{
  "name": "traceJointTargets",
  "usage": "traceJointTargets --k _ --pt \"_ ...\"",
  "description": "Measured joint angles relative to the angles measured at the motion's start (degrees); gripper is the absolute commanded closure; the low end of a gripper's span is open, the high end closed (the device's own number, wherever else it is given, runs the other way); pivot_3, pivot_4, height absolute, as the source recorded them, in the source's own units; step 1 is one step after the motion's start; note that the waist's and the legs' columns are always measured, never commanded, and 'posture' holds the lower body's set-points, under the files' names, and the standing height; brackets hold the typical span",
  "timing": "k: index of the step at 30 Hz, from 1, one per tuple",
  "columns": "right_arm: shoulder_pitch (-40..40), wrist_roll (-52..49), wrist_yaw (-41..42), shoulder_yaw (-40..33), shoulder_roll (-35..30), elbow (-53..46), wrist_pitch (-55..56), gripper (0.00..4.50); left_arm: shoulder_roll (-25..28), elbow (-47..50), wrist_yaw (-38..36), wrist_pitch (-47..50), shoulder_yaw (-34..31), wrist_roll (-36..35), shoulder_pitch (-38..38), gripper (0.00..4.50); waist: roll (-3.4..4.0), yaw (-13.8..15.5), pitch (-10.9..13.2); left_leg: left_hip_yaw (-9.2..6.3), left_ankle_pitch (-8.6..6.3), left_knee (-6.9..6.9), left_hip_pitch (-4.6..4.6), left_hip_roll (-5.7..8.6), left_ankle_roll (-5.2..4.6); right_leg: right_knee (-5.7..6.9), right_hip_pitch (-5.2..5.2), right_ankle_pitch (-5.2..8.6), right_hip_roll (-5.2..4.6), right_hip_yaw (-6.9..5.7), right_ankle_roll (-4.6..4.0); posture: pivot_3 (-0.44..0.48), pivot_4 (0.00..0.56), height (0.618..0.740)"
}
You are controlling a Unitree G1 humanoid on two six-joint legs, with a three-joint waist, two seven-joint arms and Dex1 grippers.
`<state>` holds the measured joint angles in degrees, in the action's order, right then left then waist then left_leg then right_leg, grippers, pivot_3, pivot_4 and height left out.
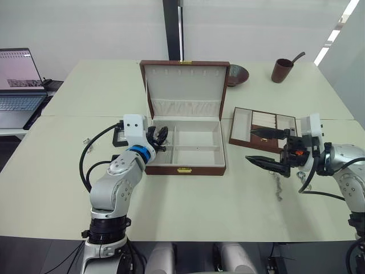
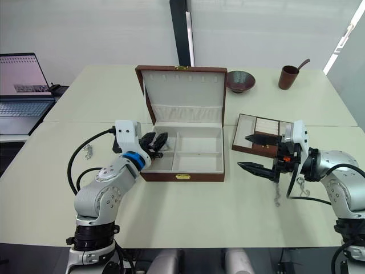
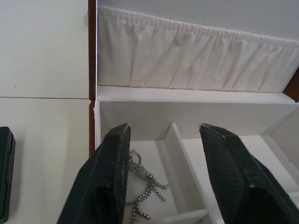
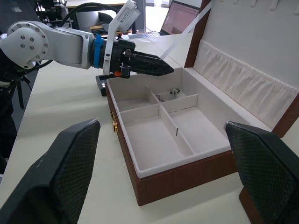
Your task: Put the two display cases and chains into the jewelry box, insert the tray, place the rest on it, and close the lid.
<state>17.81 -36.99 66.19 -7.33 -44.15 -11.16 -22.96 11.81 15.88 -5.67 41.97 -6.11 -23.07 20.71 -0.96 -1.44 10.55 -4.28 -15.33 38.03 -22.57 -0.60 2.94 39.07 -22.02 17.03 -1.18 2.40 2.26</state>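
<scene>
Chain [image 3: 145,184] under spread left claw [image 3: 170,172]

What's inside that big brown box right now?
The jewelry box holds one silvery chain in a back corner compartment; the other compartments look bare. The left claw covers part of that corner.

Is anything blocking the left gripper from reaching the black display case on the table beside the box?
Nothing visible does. The left gripper hangs open over the jewelry box's rear left compartment, above a chain. The display case lies on bare table just outside the box's left wall, behind the gripper's wrist.
</scene>
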Motion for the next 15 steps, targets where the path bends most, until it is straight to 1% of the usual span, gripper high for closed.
traceJointTargets --k 4,10,15 --pt "1.0 0.0 0.0 0.0 0.0 0.0 0.0 0.00 -0.2 0.0 -0.3 0.0 0.0 0.0 0.4 0.02 0.00 0.0 0.0 -0.01 0.00 0.00 0.00 0.00 0.00 0.00 0.00 0.00 0.00 -0.01 0.00 0.000 0.150 0.740" --pt "1.0 0.0 0.0 0.0 0.0 0.0 0.0 0.00 -0.3 0.0 -1.7 0.1 0.1 -0.7 0.4 0.02 0.00 0.0 0.0 0.00 0.00 0.00 0.00 0.00 0.00 0.00 0.00 0.00 0.00 -0.01 0.00 0.000 0.150 0.740" --pt "0.9 0.5 0.0 0.0 -0.8 0.0 0.0 0.00 0.1 0.5 -5.4 0.4 0.5 -3.0 0.4 0.02 0.00 0.0 0.0 0.01 0.00 0.00 0.00 0.00 0.00 0.00 0.00 0.00 0.00 -0.01 0.00 0.000 0.150 0.740"
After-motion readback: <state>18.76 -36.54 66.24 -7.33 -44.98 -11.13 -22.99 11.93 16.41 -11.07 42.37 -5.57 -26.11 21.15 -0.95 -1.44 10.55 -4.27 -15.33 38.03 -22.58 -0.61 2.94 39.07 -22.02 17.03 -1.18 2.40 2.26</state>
